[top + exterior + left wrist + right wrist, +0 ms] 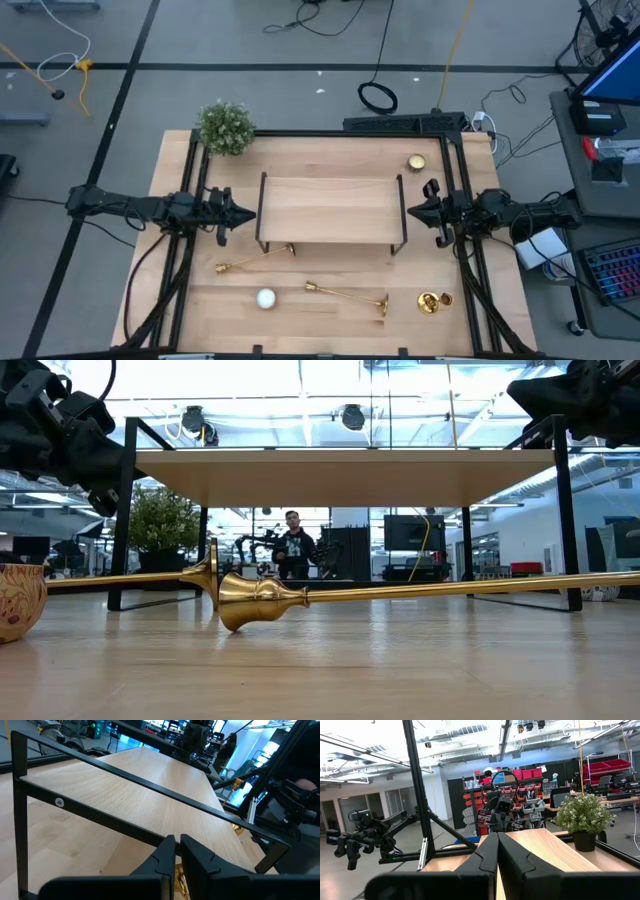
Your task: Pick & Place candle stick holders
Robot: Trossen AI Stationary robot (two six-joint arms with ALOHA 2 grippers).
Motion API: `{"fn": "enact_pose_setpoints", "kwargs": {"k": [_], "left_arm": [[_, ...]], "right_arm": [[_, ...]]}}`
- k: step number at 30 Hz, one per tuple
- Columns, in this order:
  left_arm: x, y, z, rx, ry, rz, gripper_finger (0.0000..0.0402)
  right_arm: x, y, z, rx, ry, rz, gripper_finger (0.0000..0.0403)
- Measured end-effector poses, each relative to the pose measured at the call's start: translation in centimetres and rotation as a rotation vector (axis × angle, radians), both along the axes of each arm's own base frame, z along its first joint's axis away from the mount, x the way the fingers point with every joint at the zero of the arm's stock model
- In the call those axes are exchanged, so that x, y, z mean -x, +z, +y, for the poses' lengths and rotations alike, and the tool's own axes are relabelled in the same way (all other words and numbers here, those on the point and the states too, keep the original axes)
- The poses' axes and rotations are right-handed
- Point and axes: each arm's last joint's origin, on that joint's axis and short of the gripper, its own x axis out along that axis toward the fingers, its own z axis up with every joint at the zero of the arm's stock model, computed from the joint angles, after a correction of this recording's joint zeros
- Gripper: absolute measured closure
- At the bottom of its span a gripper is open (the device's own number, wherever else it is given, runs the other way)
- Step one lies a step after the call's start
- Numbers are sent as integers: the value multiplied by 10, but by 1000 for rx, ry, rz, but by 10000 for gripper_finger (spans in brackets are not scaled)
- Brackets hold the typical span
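The wooden table is carrying everything, ringed by a black frame. At its middle the wooden shelf on black wire legs is standing with nothing on it.

The left arm is reaching in from the table's left edge, its left gripper hovering just beside the shelf's left end, its fingers pressing together on nothing. The right arm is mirroring it from the right edge, the right gripper hanging just beside the shelf's right end, fingers likewise closed and empty.

A potted green plant is sitting at the far left corner.

Two gold candle stick holders are lying flat on the table in front of the shelf: the left candlestick is slanting near the shelf's left leg, and the right candlestick is lying nearer the front edge. In the low view their ends are nearly meeting.

A shiny gold holder is resting just right of the right candlestick. A white tealight is sitting between the two candlesticks' ends, and a small gold-rimmed tealight is lying behind the shelf's right end.
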Motion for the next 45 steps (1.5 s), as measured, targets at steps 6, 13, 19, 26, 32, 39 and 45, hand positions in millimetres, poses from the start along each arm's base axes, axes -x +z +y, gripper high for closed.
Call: {"fn": "enact_pose_setpoints", "kwargs": {"k": [6,13,19,26,32,39,45], "left_arm": [[0,0,0,0,0,0,371],[0,0,0,0,-1,0,371],[0,0,0,0,0,0,371],[0,0,0,0,0,0,371],[0,0,0,0,0,0,371],[0,0,0,0,-1,0,371],[0,0,0,0,-1,0,371]], "right_arm": [[0,0,0,0,0,0,399],[0,0,0,0,0,0,399],[0,0,0,3,-1,-1,399],[0,0,-2,183,-111,-4,399],[0,0,-2,195,-111,-5,399],[0,2,-1,151,-97,-27,399],[4,12,-2,-338,64,-120,399]]}}
